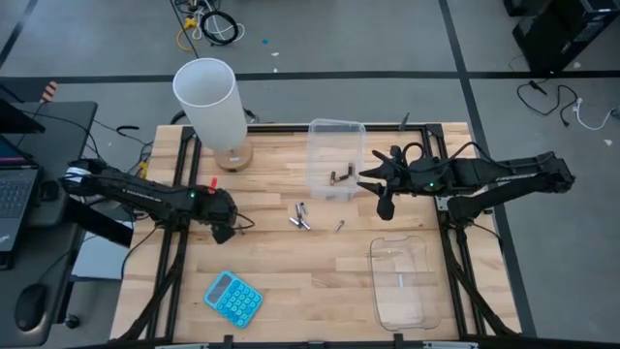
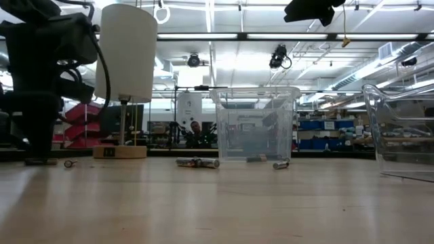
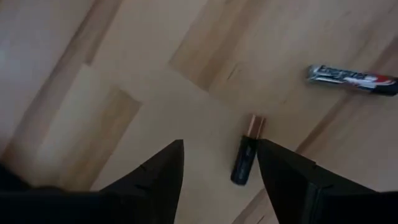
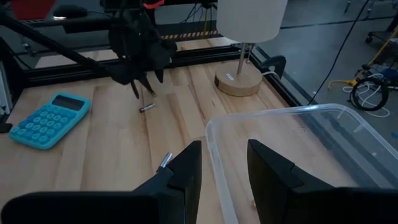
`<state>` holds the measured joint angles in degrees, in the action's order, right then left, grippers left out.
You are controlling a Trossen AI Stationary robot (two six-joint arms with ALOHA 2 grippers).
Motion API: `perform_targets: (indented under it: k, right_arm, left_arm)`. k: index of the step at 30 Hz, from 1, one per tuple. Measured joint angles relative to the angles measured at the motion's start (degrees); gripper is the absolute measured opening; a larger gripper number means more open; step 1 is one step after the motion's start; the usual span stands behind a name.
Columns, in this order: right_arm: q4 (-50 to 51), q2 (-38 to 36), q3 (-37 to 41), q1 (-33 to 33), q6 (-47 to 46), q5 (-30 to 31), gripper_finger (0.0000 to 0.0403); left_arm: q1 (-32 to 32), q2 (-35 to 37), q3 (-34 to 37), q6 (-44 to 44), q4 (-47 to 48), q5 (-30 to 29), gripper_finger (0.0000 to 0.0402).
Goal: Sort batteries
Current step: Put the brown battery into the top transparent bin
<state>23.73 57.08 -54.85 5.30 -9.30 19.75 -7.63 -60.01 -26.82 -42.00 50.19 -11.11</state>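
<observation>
Several small batteries (image 1: 300, 217) are seen lying flat mid-worktop; three dark cells (image 1: 339, 176) lie in a tub at 1 o'clock.

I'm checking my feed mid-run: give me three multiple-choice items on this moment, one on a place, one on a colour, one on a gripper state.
1. Where is the left gripper?
A. over the far clear tub
B. low over the bare table near the lamp
C. over the calculator

2. What colour is the calculator?
A. blue
B. red
C. white

3. How are the left gripper's fingers?
A. shut on a battery
B. open
C. shut on nothing

Answers:
1 B: the high view puts it on the table's left part, by the lamp.
2 A: it shows blue.
3 B: the left wrist view shows its fingers apart, a dark battery between them.
</observation>
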Motion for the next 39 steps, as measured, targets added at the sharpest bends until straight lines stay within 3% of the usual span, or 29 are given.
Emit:
perform_targets:
  k: [20, 26, 33, 39]
  right_arm:
    - [0.0, 0.0, 0.0, 0.0, 0.3, 0.0, 0.0115]
    - [0.0, 0.0, 0.0, 0.0, 0.4, 0.0, 0.0115]
    - [0.1, 0.0, 0.0, 0.1, 0.5, -0.1, 0.0115]
    - [0.3, 0.0, 0.0, 0.2, 1.5, -0.4, 0.0115]
  left_arm:
    - [-3.4, 0.0, 3.0, -0.9, -2.6, 1.8, 0.0197]
    - [-3.4, 0.3, 5.0, -1.8, -4.7, 2.8, 0.0144]
    - [-3.4, 0.3, 5.1, -0.6, -5.8, 3.5, 0.0019]
    - [-3.4, 0.0, 3.6, -1.4, -5.0, 3.3, 0.0013]
